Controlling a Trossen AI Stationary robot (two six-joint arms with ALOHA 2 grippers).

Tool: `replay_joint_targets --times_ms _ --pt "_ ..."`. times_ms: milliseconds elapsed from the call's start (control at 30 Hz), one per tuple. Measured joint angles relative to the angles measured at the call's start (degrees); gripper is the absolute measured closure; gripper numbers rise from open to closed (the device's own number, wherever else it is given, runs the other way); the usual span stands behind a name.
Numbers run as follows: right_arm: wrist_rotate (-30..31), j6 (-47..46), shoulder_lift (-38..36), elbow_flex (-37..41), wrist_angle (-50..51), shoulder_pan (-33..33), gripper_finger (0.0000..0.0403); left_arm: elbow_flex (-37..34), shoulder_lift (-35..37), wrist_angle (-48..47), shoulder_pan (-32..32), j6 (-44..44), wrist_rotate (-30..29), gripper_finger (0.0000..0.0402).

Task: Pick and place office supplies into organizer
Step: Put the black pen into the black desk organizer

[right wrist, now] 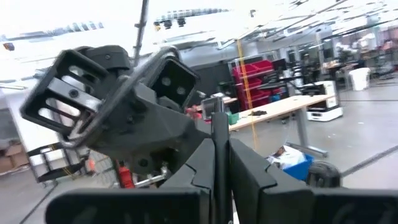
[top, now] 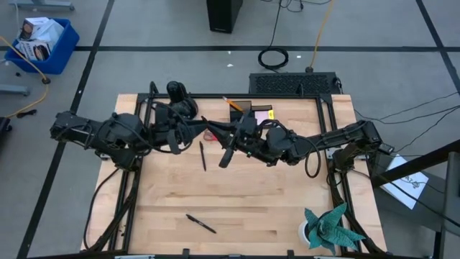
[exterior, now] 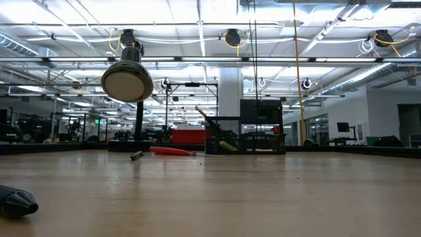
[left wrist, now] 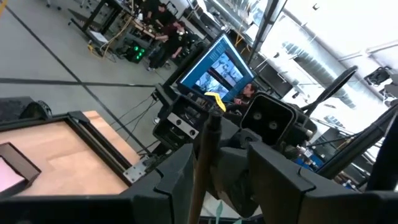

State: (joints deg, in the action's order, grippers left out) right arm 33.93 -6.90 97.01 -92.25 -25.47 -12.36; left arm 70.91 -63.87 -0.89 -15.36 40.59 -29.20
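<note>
Both arms meet above the far middle of the table, wrists facing each other. My left gripper (top: pixel 195 134) (left wrist: pixel 214 152) is part open around a thin stick, a pen (left wrist: pixel 205 155) by its look. My right gripper (top: pixel 230 142) (right wrist: pixel 221 149) is shut on a thin black pen (right wrist: pixel 219 127). I cannot tell whether this is one pen. The red-handled scissors (exterior: pixel 172 151) lie flat on the table under the arms. The black organizer (top: pixel 251 112) (exterior: pixel 227 139) stands at the far edge with an orange pencil (top: pixel 230 103) sticking out and a pink pad (top: pixel 261 114) in its tray. My left gripper has the thin stick's shaft (left wrist: pixel 200 177) between its two open fingers, which lie along it. The stick is lifted clear of the table. My right gripper pinches the black pen's shaft (right wrist: pixel 219 162) between its two fingers. The pen's free end (right wrist: pixel 217 118) points at the left arm, clear of the table.
One black pen (top: pixel 203 155) lies on the table below the grippers, another (top: pixel 201 224) near the near edge. A black lamp-like rounded object (top: pixel 180 97) (exterior: pixel 127 80) stands at the far left. The teal paper plant (top: pixel 330 226) sits in the near right corner.
</note>
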Motion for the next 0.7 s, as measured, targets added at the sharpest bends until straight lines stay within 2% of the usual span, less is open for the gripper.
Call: replay_joint_targets --times_ms 700 --pt "-1.2 -2.8 0.0 0.0 2.2 -0.9 0.0384 0.0 -1.4 2.6 0.9 -0.4 0.7 0.0248"
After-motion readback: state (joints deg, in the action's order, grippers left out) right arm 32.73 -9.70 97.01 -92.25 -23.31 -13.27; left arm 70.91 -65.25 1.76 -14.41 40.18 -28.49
